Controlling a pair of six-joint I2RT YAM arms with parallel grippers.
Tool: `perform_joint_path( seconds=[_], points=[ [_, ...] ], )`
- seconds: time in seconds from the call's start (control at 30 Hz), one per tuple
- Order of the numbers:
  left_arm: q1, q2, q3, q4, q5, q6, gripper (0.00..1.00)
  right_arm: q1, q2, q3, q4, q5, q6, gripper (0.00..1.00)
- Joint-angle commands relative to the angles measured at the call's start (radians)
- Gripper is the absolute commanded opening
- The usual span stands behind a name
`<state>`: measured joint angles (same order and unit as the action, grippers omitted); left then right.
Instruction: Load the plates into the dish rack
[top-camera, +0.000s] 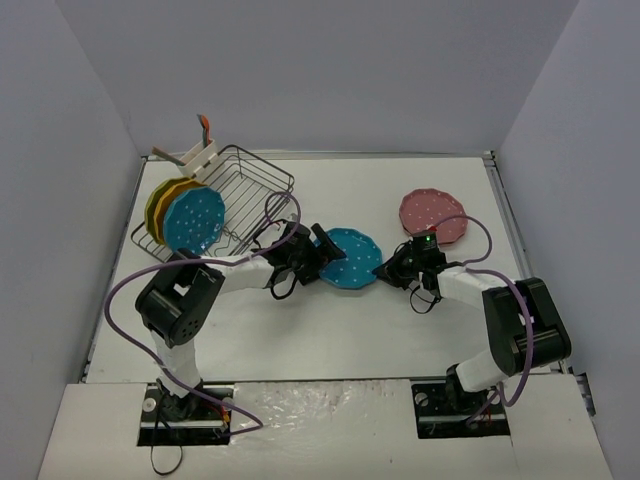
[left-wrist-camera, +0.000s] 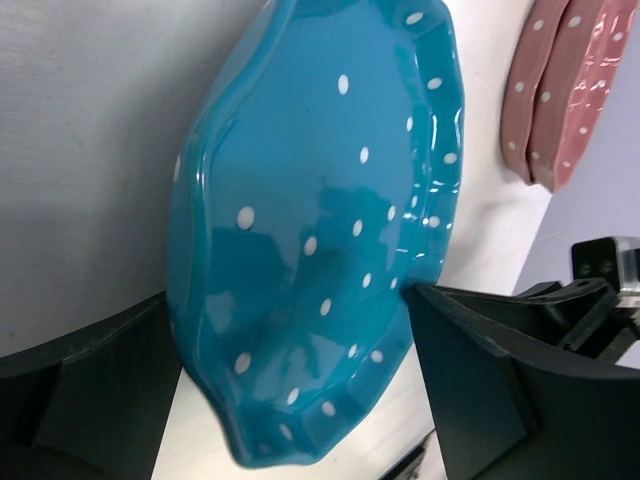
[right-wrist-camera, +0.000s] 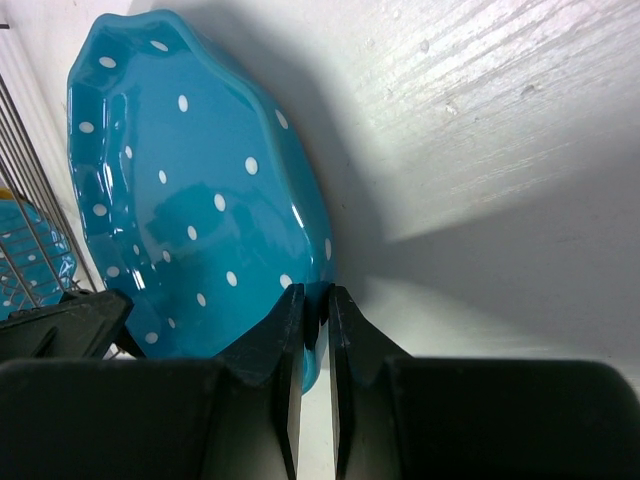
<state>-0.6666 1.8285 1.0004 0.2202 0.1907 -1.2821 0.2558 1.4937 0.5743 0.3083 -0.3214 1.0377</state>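
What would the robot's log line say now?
right gripper: pinching teal plate rim | left gripper: open around opposite edge | dish rack: partly loaded | pink plates: on table

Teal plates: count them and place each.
2. One teal plate stands in the dish rack; the second teal plate is mid-table, right gripper pinching its rim. Others may be hidden.

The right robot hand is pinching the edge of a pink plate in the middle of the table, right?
Not quite. The middle plate is teal blue with white dots, not pink. The right gripper really is pinching its edge, and the right wrist view shows this clearly. The pink plates lie apart from it, further back on the right in the top view.
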Motion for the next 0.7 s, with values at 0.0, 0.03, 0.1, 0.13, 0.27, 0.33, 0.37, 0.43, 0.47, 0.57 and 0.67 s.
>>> perform_joint_path(
  seconds=[0.0, 0.03, 0.1, 0.13, 0.27, 0.33, 0.37, 0.43, 0.47, 0.57, 0.67],
  points=[
    [-0.004, 0.002, 0.032, 0.083, 0.016, -0.049, 0.82, -0.001, -0.073, 0.008, 0.15, -0.095, 0.053, 0.0],
    [-0.004, 0.003, 0.025, 0.096, 0.016, -0.057, 0.79, -0.002, -0.074, 0.006, 0.151, -0.097, 0.053, 0.0],
    [-0.004, 0.003, 0.008, 0.133, 0.013, -0.076, 0.71, -0.004, -0.077, -0.005, 0.157, -0.102, 0.054, 0.0],
    [-0.004, 0.003, 0.005, 0.142, 0.013, -0.08, 0.67, -0.006, -0.078, -0.014, 0.161, -0.104, 0.057, 0.0],
    [-0.004, 0.003, -0.019, 0.199, 0.014, -0.088, 0.45, -0.007, -0.078, -0.031, 0.182, -0.126, 0.062, 0.0],
    [-0.004, 0.007, -0.037, 0.237, 0.017, -0.107, 0.27, -0.007, -0.08, -0.04, 0.184, -0.135, 0.059, 0.0],
    [-0.004, 0.008, -0.041, 0.255, 0.023, -0.112, 0.22, -0.008, -0.085, -0.046, 0.182, -0.136, 0.058, 0.0],
    [-0.005, 0.008, -0.047, 0.276, 0.029, -0.116, 0.16, -0.011, -0.097, -0.053, 0.171, -0.129, 0.045, 0.01],
    [-0.005, 0.002, -0.049, 0.279, 0.032, -0.113, 0.14, -0.012, -0.105, -0.052, 0.158, -0.122, 0.033, 0.02],
    [-0.007, -0.017, -0.051, 0.278, 0.032, -0.091, 0.08, -0.016, -0.135, -0.046, 0.108, -0.09, -0.009, 0.18],
    [-0.007, -0.067, -0.043, 0.245, 0.024, -0.057, 0.0, -0.02, -0.177, -0.033, 0.054, -0.051, -0.05, 0.39]
  ],
)
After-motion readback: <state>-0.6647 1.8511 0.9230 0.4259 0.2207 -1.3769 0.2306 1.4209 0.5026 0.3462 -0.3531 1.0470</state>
